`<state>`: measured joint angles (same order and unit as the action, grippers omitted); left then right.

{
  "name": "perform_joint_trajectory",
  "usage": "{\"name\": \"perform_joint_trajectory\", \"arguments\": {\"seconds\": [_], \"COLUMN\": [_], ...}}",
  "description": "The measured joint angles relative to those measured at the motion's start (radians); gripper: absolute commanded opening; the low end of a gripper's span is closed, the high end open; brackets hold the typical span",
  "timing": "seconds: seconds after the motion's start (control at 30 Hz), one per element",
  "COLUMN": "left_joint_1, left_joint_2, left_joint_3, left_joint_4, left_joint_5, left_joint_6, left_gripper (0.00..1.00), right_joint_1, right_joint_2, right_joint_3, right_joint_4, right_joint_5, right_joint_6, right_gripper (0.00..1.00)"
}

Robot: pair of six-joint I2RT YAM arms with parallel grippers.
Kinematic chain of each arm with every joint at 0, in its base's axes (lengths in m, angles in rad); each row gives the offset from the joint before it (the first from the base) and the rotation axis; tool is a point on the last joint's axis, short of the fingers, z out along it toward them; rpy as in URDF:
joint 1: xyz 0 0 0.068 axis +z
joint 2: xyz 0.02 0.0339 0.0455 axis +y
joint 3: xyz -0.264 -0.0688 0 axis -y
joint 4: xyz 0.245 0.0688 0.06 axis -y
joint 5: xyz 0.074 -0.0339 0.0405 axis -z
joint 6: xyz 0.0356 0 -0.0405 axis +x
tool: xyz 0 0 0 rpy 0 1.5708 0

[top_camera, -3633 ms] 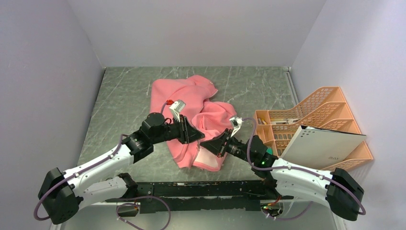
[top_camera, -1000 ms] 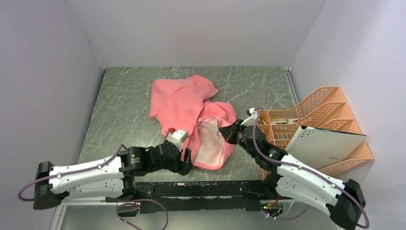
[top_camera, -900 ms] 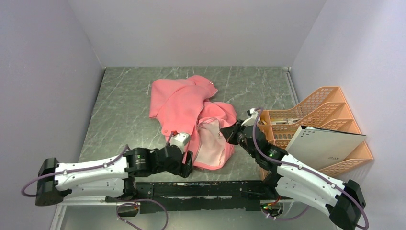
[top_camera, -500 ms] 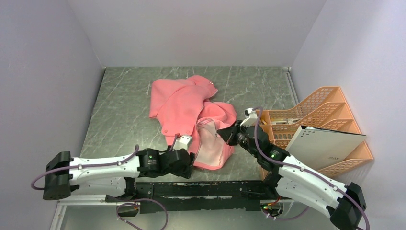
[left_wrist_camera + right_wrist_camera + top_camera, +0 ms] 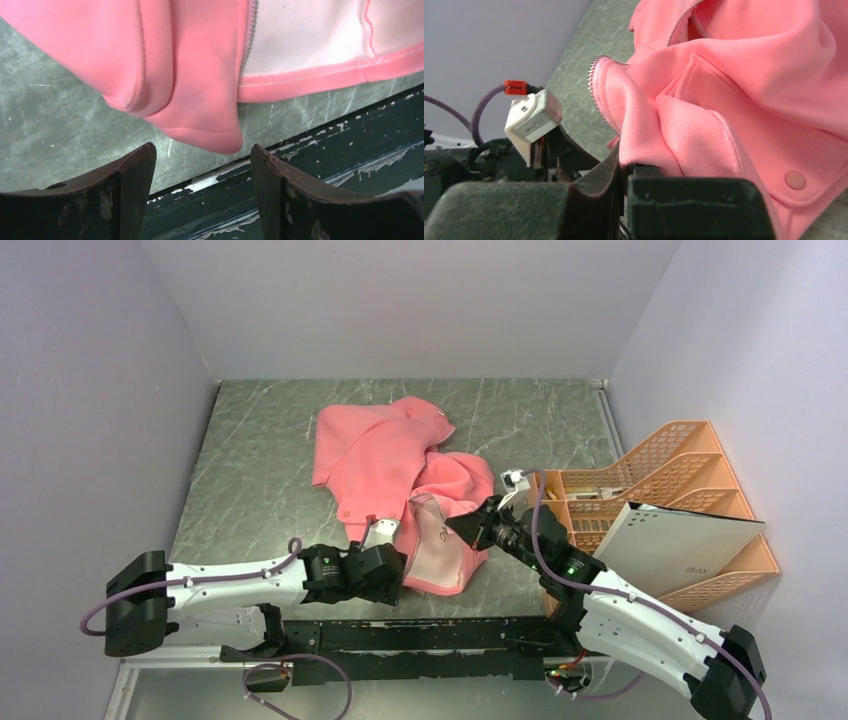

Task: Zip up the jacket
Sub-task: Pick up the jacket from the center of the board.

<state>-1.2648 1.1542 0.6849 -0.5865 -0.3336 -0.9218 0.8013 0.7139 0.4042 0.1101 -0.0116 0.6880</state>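
The salmon-pink jacket point(image 5: 380, 450) lies crumpled mid-table, its pale lining turned up at the near end. My left gripper point(image 5: 388, 578) stands open low at the jacket's near hem corner. In the left wrist view the gripper point(image 5: 202, 150) has bare table between its fingers. The hem point(image 5: 200, 75) lies just beyond the tips, with the zipper teeth point(image 5: 248, 45) running up it. My right gripper point(image 5: 457, 524) is shut on a fold of the jacket's right front edge. In the right wrist view the gripper point(image 5: 624, 165) pinches pink fabric point(image 5: 749, 75) beside the zipper teeth point(image 5: 596, 95).
An orange tiered file rack point(image 5: 650, 465) stands at the right wall with a white folder point(image 5: 670, 545) leaning in it, close behind my right arm. A dark scuffed rail point(image 5: 430, 635) runs along the near table edge point(image 5: 325, 150). Walls close in left, back and right.
My left arm has stretched lower and slightly leftward along the near edge, its open gripper settling at the hem corner. My right gripper has drawn the held fold slightly right.
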Motion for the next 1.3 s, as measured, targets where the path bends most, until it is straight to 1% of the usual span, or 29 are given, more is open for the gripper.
{"name": "perform_joint_trajectory", "arguments": {"seconds": [0.27, 0.4, 0.53, 0.77, 0.93, 1.13, 1.23, 1.3], "left_joint_1": [0.05, 0.073, 0.091, 0.093, 0.093, 0.094, 0.094, 0.094], "left_joint_2": [0.004, 0.017, 0.053, 0.12, 0.139, 0.139, 0.139, 0.139], "left_joint_3": [0.0, 0.011, 0.036, 0.067, 0.069, 0.069, 0.069, 0.069], "left_joint_4": [0.01, 0.032, 0.053, 0.059, 0.058, 0.058, 0.056, 0.056], "left_joint_5": [0.022, 0.04, 0.057, 0.08, 0.1, 0.105, 0.105, 0.108], "left_joint_6": [0.023, 0.042, 0.053, 0.079, 0.093, 0.093, 0.093, 0.095], "left_gripper": [0.73, 0.69, 0.64, 0.48, 0.43, 0.44, 0.49, 0.5], "right_joint_1": [-0.001, -0.002, -0.002, -0.002, -0.002, -0.002, -0.002, -0.002], "right_joint_2": [0.013, 0.013, 0.011, -0.007, -0.018, -0.024, -0.022, -0.02], "right_joint_3": [0.0, 0.0, -0.001, -0.017, -0.022, -0.032, -0.038, -0.039], "right_joint_4": [0.037, 0.044, 0.049, 0.05, 0.05, 0.051, 0.055, 0.057], "right_joint_5": [-0.049, -0.05, -0.05, -0.045, -0.041, -0.039, -0.04, -0.04], "right_joint_6": [-0.016, -0.016, -0.015, -0.011, -0.011, -0.004, -0.002, 0.001], "right_gripper": [0.0, 0.0, 0.0, 0.0, 0.0, 0.0, 0.0, 0.0]}}
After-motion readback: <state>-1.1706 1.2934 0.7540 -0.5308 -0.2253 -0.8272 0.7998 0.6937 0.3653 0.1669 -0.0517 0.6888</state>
